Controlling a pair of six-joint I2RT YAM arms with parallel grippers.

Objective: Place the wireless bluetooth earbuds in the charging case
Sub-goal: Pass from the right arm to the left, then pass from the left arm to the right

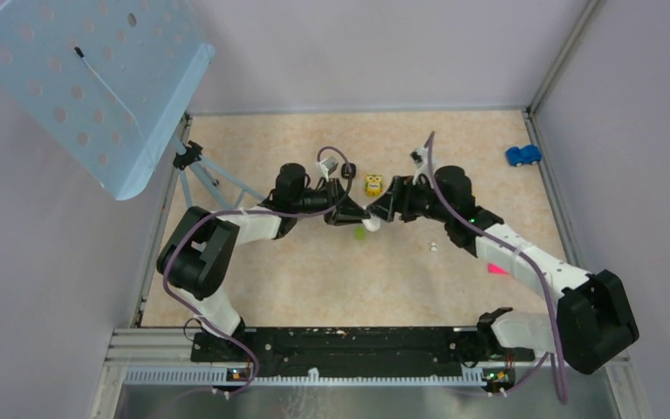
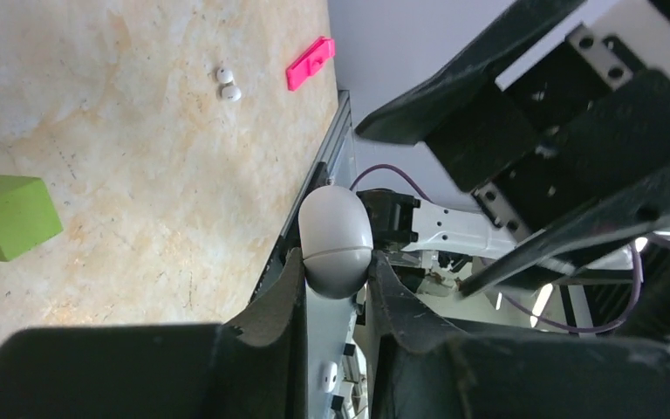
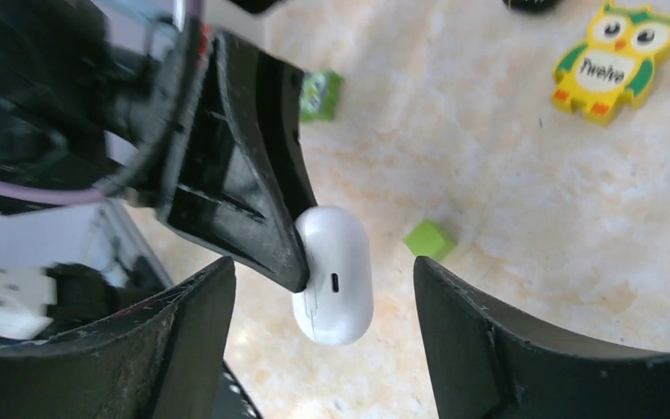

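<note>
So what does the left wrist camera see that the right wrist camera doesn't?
Only the left wrist view shows the pink piece and two small white pieces near it. Only the right wrist view shows the yellow owl toy. Both show the white charging case pinched by the left fingers, and the green cube.

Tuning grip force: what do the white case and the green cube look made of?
The charging case looks like hard white plastic with a semi-gloss finish: smooth rounded shell, soft highlights, a fine lid seam. The green cube is matte and flat-coloured with crisp edges; painted wood or plastic, I cannot tell which.
</note>
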